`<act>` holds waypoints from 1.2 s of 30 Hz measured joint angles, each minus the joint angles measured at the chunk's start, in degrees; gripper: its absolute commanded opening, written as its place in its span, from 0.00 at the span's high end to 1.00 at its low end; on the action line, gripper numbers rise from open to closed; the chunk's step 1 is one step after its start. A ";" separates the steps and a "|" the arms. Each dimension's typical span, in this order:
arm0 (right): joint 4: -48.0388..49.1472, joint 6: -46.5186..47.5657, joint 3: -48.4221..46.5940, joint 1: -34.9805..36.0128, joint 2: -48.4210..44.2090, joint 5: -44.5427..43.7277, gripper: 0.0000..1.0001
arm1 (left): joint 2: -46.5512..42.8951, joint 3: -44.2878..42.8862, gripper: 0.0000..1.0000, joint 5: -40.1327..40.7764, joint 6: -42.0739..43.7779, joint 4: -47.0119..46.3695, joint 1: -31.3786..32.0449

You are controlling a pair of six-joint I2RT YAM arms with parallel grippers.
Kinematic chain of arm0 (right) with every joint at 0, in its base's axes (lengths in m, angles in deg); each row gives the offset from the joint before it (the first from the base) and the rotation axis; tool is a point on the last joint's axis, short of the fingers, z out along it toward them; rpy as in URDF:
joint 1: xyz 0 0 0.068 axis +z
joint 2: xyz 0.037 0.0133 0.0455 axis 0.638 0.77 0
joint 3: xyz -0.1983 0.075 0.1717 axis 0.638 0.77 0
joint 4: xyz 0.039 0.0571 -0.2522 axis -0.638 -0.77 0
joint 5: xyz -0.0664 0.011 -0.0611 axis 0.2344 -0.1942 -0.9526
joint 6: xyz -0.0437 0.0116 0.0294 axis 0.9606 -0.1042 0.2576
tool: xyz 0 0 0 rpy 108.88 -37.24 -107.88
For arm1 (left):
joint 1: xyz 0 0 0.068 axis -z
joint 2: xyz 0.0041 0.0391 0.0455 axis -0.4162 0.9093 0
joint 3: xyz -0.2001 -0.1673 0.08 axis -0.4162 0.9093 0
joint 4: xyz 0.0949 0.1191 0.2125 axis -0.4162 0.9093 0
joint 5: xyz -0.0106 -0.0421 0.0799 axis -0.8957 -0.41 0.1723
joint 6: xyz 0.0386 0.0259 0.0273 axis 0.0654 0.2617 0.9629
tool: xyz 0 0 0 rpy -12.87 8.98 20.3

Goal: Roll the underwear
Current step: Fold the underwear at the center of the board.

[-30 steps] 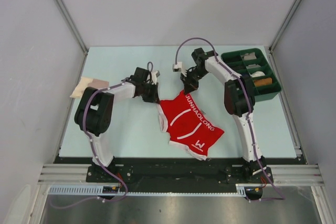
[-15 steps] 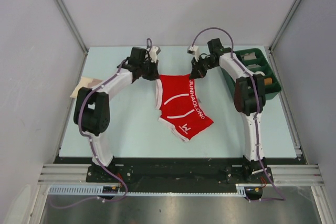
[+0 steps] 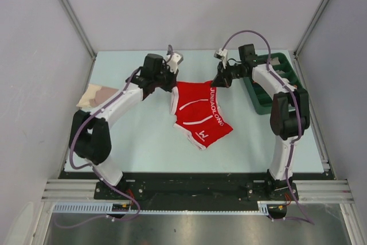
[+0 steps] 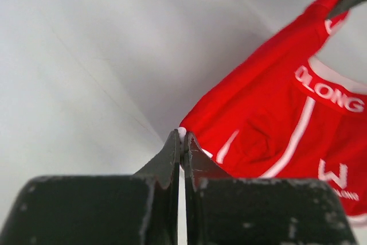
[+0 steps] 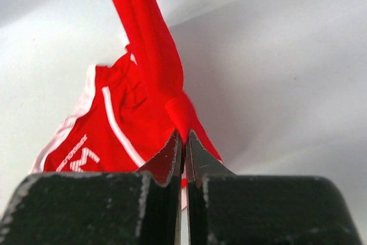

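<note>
The red underwear point(image 3: 198, 113) with white trim and lettering hangs stretched between my two grippers over the middle of the table; its lower end looks to rest on the surface. My left gripper point(image 3: 172, 86) is shut on its left top corner, seen at the fingertips in the left wrist view point(image 4: 182, 136), where the red fabric point(image 4: 275, 124) spreads to the right. My right gripper point(image 3: 217, 83) is shut on the upper end of the waistband. In the right wrist view the jaws point(image 5: 184, 137) pinch a fold of the red cloth point(image 5: 132, 119).
A dark green compartment tray point(image 3: 274, 84) with small items stands at the right, close behind my right arm. A beige-and-pink folded cloth point(image 3: 97, 94) lies at the table's left edge. Metal frame posts rise at the back corners.
Both grippers have carried the underwear up and toward the back of the table and drawn apart, so the top edge is pulled straighter. The right arm has swung right, toward the green tray.
</note>
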 measured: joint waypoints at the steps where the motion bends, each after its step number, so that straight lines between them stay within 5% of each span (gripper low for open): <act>1: 0.11 0.66 2.12 -0.20 -1.62 0.15 1.00 | -1.44 1.18 1.00 0.26 0.35 -0.11 0.90; 16: -11.41 18.47 16.09 -1.97 -10.82 0.81 1.00 | -18.47 24.55 1.00 -0.52 -5.79 -4.85 13.64; 36: -21.14 34.07 25.07 -2.19 -14.40 -10.38 0.96 | -14.32 30.67 1.00 -2.21 -14.67 -11.80 24.37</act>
